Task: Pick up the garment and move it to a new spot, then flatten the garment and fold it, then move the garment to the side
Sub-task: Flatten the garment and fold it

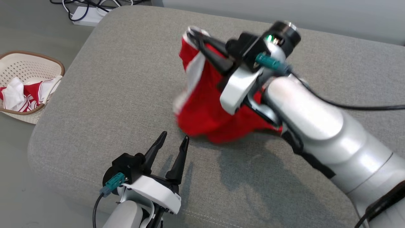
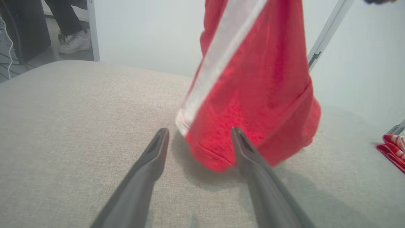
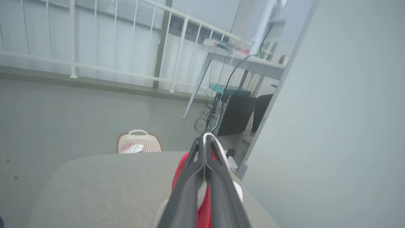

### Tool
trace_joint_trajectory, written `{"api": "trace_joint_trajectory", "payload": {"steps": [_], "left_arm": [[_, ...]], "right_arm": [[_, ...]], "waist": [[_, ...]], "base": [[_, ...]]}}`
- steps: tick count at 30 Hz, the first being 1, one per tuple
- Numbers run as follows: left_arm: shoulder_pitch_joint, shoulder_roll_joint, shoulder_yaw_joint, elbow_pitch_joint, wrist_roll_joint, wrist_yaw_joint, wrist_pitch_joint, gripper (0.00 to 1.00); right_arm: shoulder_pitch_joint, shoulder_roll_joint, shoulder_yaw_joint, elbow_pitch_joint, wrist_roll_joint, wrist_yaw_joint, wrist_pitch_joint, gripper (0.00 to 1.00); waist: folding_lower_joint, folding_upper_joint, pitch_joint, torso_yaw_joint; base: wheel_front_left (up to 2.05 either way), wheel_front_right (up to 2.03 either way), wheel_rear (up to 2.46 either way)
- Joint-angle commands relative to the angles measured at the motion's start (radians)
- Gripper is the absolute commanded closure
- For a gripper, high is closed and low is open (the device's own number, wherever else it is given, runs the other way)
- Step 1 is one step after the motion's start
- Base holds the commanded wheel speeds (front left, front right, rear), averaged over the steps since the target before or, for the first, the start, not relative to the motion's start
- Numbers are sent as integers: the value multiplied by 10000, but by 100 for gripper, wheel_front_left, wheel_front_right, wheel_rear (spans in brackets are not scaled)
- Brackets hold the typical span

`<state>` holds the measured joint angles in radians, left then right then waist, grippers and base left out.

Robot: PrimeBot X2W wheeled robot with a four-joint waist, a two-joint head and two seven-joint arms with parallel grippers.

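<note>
Grey woven fabric covers the wide padded cushion (image 1: 104,104) that spreads beneath both my arms. My pale right forearm (image 1: 316,120) crosses it from the lower right. From that arm's tip hangs the garment (image 1: 202,117), red with a white side stripe, lifted above the middle of the cushion. Its lowest fold is close to the fabric or brushing it; I cannot tell which. At the far left, on the floor, sits a cream perforated basket (image 1: 19,63) holding more red and white cloth. My right gripper (image 1: 191,33) is clenched on the garment's top edge, fingers pressed together with a sliver of white trim at the tips. My left gripper (image 1: 175,136) sits low near the front, jaws spread and holding nothing, pointing at the hanging cloth just ahead.

I judge three risks. The pinch takes only a narrow edge, so a quick swing could pull the cloth free. The dangling hem could drag and bunch on the weave, making it harder to flatten. It could also snag on my spread left fingers if carried over them.
</note>
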<state>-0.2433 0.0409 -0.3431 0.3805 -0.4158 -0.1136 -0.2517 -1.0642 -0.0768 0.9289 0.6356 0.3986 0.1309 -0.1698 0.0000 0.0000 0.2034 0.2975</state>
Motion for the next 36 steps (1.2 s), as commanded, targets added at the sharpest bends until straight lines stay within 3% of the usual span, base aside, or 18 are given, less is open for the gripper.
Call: {"api": "trace_joint_trajectory", "payload": {"steps": [1, 9, 12, 19, 25, 26, 27, 28, 32, 36], "left_arm": [[-460, 94, 129, -192, -74, 24, -101, 0], [-336, 94, -44, -74, -117, 216, -101, 0], [-312, 94, 131, -89, -34, 198, -101, 0], [-466, 93, 383, -100, 227, 66, -101, 0], [-660, 93, 373, -151, 421, -20, -101, 0], [-696, 93, 317, -146, 386, -39, -101, 0], [-759, 93, 208, -131, 407, -60, -101, 0], [-830, 93, 98, -113, 379, -78, -101, 0], [-1327, 93, -543, 337, -156, -131, -64, 0], [-2255, 93, -1175, 873, -839, -149, 682, 0]], "right_arm": [[-517, 258, -339, -441, 282, -2, -347, 100], [-1534, 194, -2041, 538, 211, -2, -807, 100], [-851, -199, -1793, 974, 242, -2, -780, 100], [2062, -2066, -973, 1989, 1165, -2, -649, 100], [3209, -2600, -1043, 2580, 1686, -2, -686, 100], [3337, -2628, -1093, 2676, 1816, -2, -683, 95], [3414, -2652, -1181, 2730, 1916, -2, -710, 39], [3475, -2681, -1270, 2761, 1982, -2, -744, 0], [3621, -2823, -1830, 2751, 2006, -2, -873, 0], [3881, -2834, -2318, 2545, 1761, -2, -911, 0]], "waist": [[0, 0, -105, 72], [0, 0, -150, -379], [0, 0, -12, -720], [0, 0, 384, -1394], [0, 0, 548, -1635], [0, 0, 557, -1666], [0, 0, 561, -1688], [0, 0, 556, -1714], [0, 0, 503, -1861], [0, 0, 431, -2120]], "base": [[0, 0, 0], [0, 0, 0], [0, 0, 0], [0, 0, 0], [0, 0, 0], [0, 0, 0], [0, 0, 0], [0, 0, 0], [0, 0, 0], [0, 0, 0]]}}
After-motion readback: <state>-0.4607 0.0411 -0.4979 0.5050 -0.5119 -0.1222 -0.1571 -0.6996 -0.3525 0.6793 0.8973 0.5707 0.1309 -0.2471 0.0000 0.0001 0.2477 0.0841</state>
